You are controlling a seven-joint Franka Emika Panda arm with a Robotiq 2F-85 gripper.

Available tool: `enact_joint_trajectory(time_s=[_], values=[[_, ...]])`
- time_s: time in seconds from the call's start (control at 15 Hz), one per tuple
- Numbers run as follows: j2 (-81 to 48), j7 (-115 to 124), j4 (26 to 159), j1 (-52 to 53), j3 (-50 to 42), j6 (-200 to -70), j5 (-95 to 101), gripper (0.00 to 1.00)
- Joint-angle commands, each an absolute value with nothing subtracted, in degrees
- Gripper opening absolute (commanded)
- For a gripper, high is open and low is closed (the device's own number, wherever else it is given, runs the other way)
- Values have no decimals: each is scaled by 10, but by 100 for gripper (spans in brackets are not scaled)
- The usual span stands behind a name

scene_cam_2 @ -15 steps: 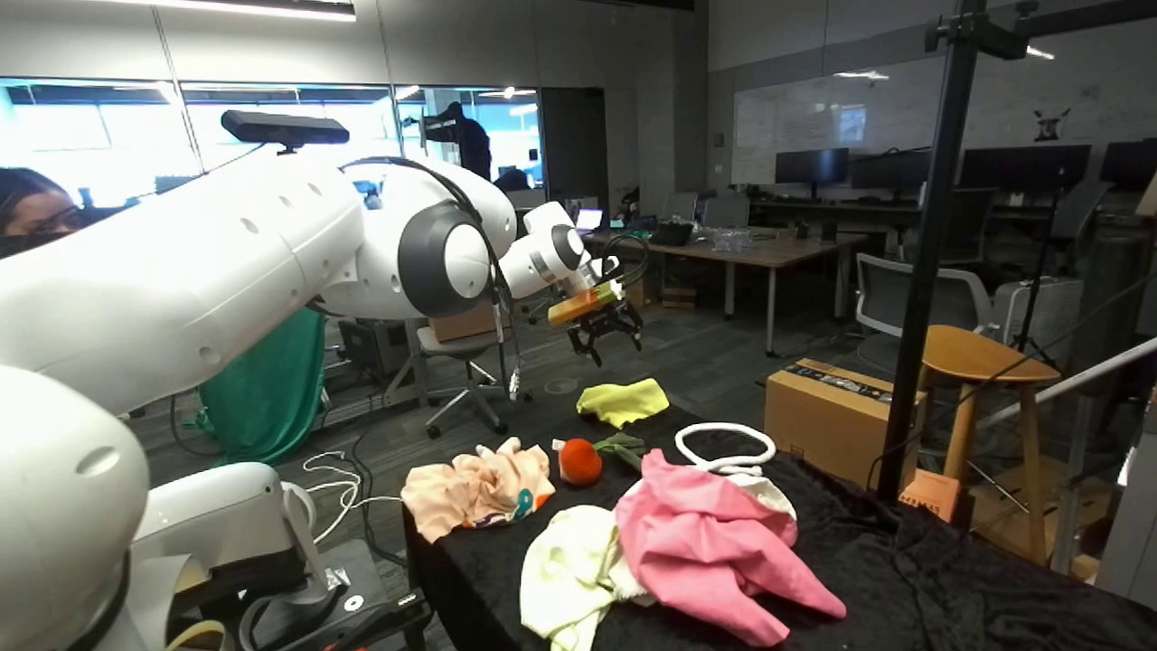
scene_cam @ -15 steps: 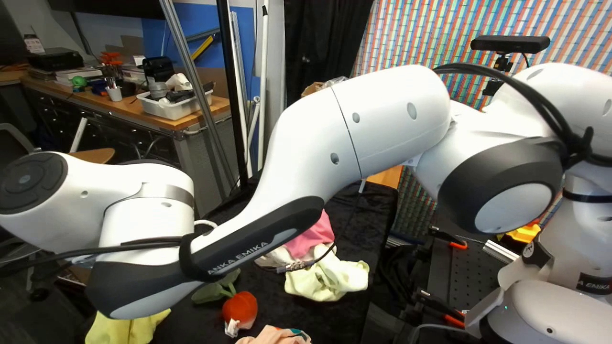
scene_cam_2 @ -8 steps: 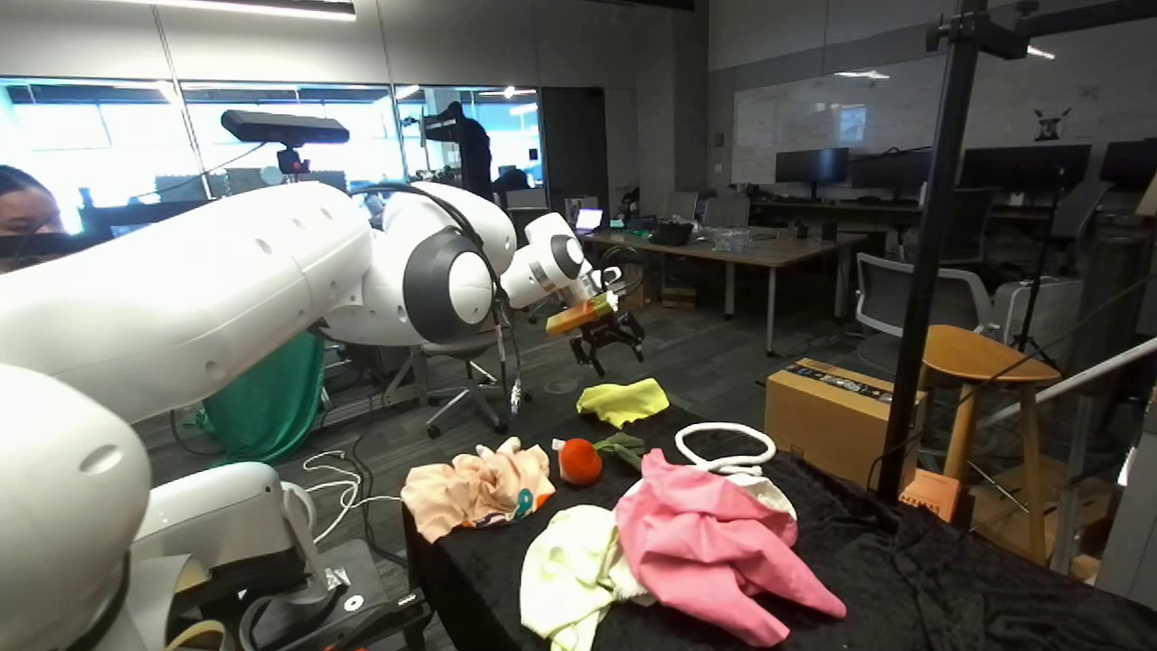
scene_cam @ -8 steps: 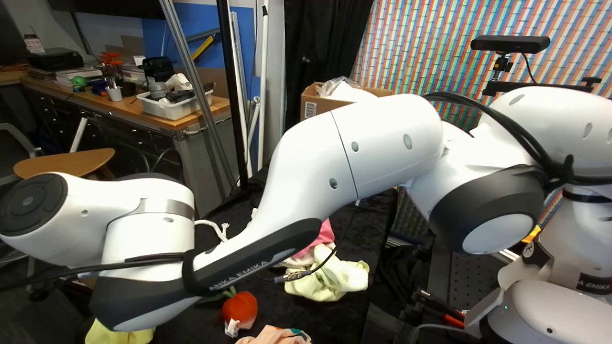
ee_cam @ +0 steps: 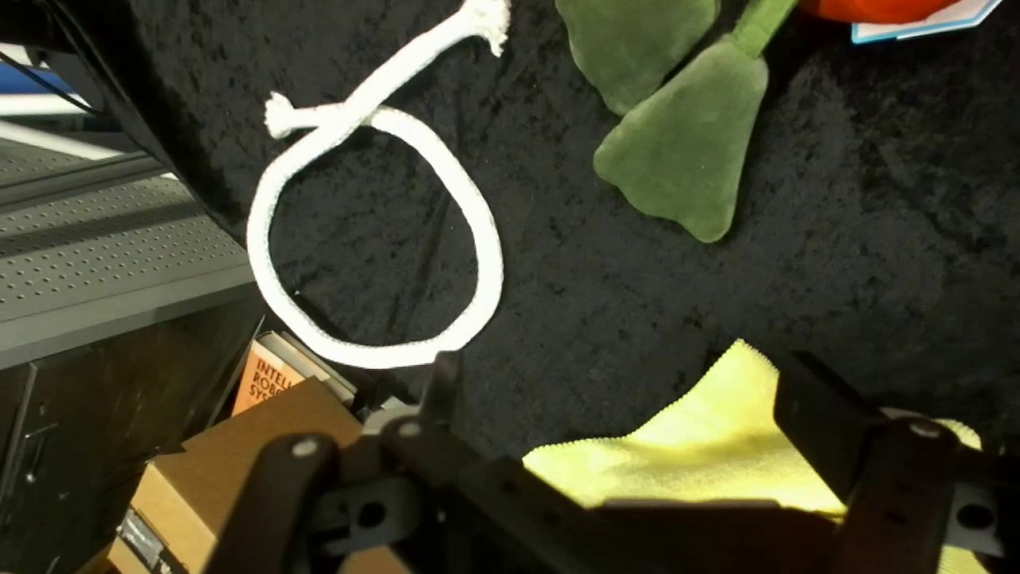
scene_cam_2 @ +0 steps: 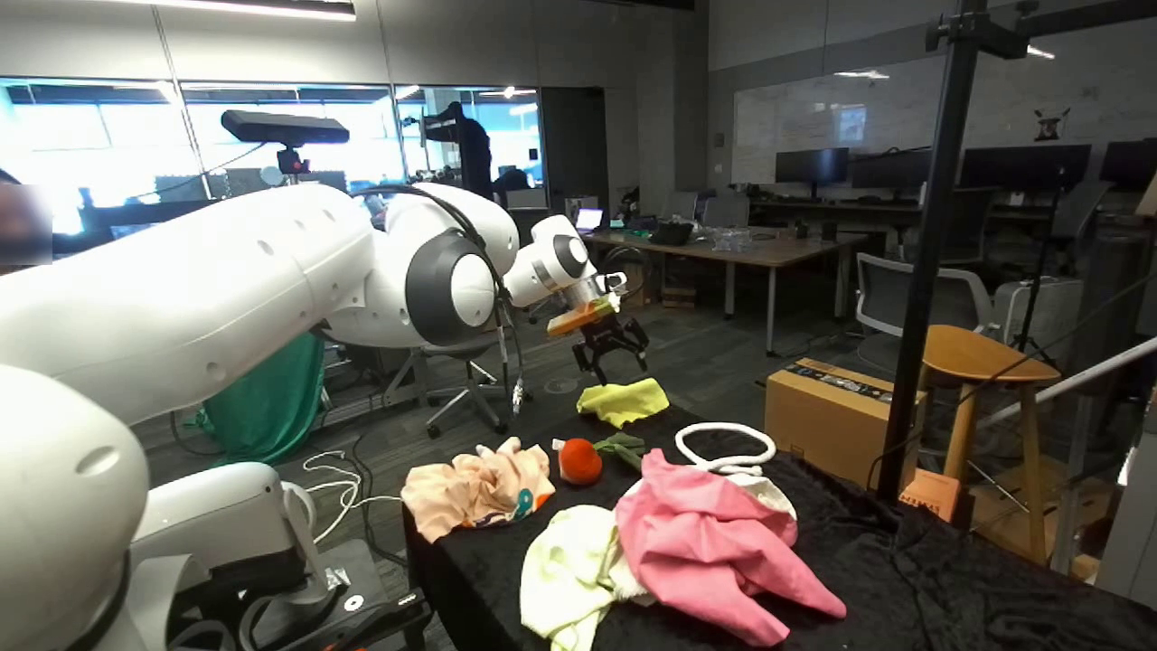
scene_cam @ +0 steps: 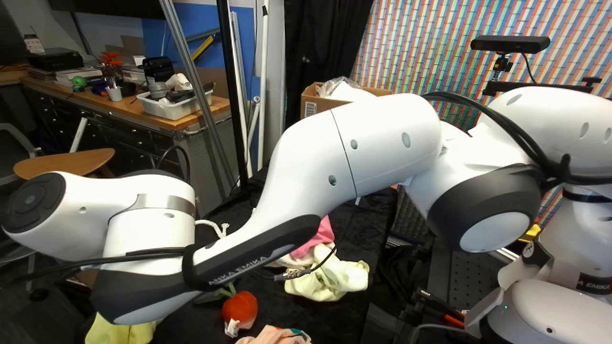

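Arching over a black velvet-draped table (scene_cam_2: 913,579), a white jointed robot arm (scene_cam_2: 199,298) extends past a crumpled pink cloth (scene_cam_2: 714,542) and a rumpled peach cloth (scene_cam_2: 475,493) with a coloured print. Its black two-fingered gripper (ee_cam: 629,399), the fingers spread wide apart, hangs above a bright yellow cloth (scene_cam_2: 624,400) lying near the table's edge. On the same table rest a loop of white rope (ee_cam: 490,255) with frayed ends and a round red plush toy (scene_cam_2: 579,461) with green fabric leaves (ee_cam: 685,159).
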State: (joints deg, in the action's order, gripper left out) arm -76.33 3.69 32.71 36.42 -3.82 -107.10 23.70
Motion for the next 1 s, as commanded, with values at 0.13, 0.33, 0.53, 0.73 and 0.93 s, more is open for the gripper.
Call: enact_joint_trajectory(time_s=[0.13,0.33,0.53,0.73,0.93], values=[[-754,17,320,350,-30,-1045,225,100],[-751,18,321,342,-29,-1048,223,100],[-743,10,326,331,-25,-1048,221,100],[-733,6,333,318,-27,-1059,227,100],[-725,-1,341,306,-29,-1073,232,100]])
